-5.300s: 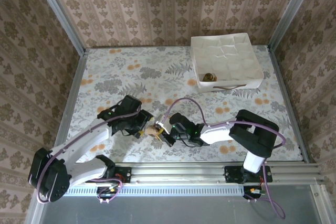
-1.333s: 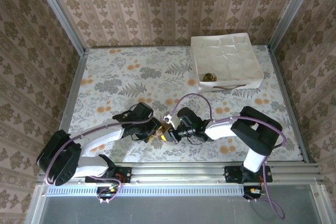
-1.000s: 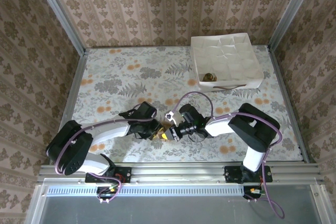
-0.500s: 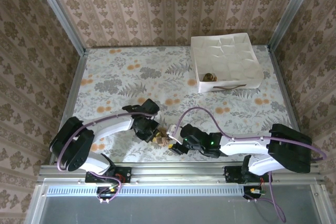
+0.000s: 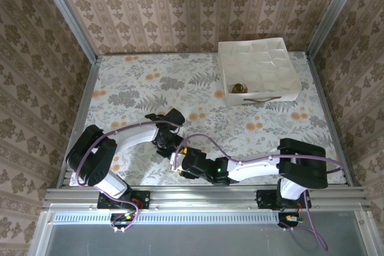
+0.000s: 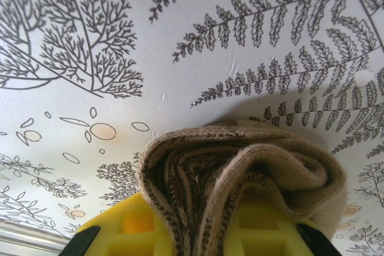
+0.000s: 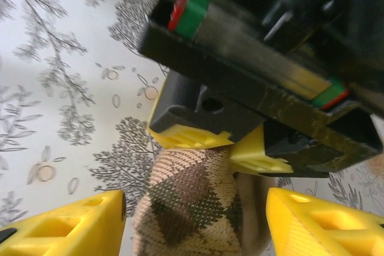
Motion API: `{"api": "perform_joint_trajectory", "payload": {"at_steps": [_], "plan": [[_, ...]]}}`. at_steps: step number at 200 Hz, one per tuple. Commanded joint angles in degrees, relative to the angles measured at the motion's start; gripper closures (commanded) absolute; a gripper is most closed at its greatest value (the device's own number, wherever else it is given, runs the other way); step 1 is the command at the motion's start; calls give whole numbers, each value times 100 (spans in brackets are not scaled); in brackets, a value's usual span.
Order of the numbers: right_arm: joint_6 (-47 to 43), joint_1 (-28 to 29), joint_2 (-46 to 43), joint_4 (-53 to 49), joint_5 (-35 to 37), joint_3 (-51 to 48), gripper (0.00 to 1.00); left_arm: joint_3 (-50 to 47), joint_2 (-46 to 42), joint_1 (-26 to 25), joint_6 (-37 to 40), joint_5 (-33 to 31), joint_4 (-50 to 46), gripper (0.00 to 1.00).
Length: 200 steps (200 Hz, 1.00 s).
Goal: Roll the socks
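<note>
Right claw (image 7: 195, 223) has released: fingers now apart, flanking argyle sock roll (image 6: 240, 172). Left claw (image 6: 198, 235) clamped on roll, lower centre of bench (image 5: 132, 82). Judged: rolling still under way, left arm sole carrier.

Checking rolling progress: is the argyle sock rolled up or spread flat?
Rolled up: the argyle sock is a compact bundle pinched by the left gripper.
</note>
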Motion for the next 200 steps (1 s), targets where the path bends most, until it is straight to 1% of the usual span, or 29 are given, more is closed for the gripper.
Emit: {"api": "perform_joint_trajectory", "payload": {"at_steps": [1, 25, 36, 50, 51, 52, 55, 57, 58, 59, 62, 63, 66, 78, 89, 103, 118, 123, 130, 146, 163, 177, 200], "plan": [[-212, -39, 347, 82, 554, 98, 38, -287, 376, 22, 132, -60, -386, 100], [-197, -153, 513, 147, 465, 214, 42, -328, 372, 59, 208, 89, -198, 100], [-124, -204, 544, 78, 379, 292, 47, -376, 327, 86, 226, 162, -86, 100], [10, -232, 569, -15, 316, 357, 61, -450, 195, 126, 225, 160, 18, 100], [31, -235, 575, -38, 299, 361, 64, -453, 182, 123, 225, 159, 27, 100], [31, -235, 575, -38, 299, 361, 64, -459, 167, 126, 229, 158, 31, 100], [81, -242, 585, -77, 264, 377, 70, -471, 128, 131, 227, 150, 49, 100], [93, -248, 587, -89, 260, 379, 71, -480, 104, 137, 236, 149, 61, 100], [120, -255, 600, -111, 248, 386, 74, -481, 88, 137, 240, 145, 75, 100], [120, -255, 600, -111, 248, 386, 74, -482, 76, 142, 241, 142, 77, 100], [191, -261, 621, -168, 226, 403, 79, -490, 35, 151, 247, 140, 98, 100], [191, -261, 621, -168, 226, 403, 79, -495, 27, 153, 249, 140, 106, 100], [232, -273, 638, -228, 217, 418, 83, -500, -25, 163, 256, 132, 132, 100], [490, -342, 715, -522, 186, 480, 93, -526, -224, 217, 286, 125, 209, 92], [767, -441, 739, -804, 42, 471, 100, -549, -444, 267, 312, 75, 246, 79], [1059, -611, 697, -998, -311, 329, 100, -575, -763, 355, 360, 16, 320, 63], [1397, -854, 620, -1076, -921, 90, 100, -578, -1093, 443, 445, -57, 360, 49], [1460, -922, 598, -1054, -1060, 11, 100, -592, -1191, 469, 480, -83, 400, 45], [1602, -1055, 579, -1037, -1429, -111, 100, -622, -1361, 518, 522, -117, 467, 40], [1758, -1294, 548, -998, -2096, -300, 100, -721, -1731, 577, 612, -285, 546, 29], [1899, -1525, 554, -906, -2649, -420, 100, -940, -2143, 587, 679, -451, 757, 26], [2028, -1720, 558, -785, -3159, -530, 100, -1202, -2445, 563, 698, -499, 1116, 26], [2220, -2048, 653, -751, -3725, -586, 100, -1504, -2695, 410, 722, -529, 1656, 29]]}}
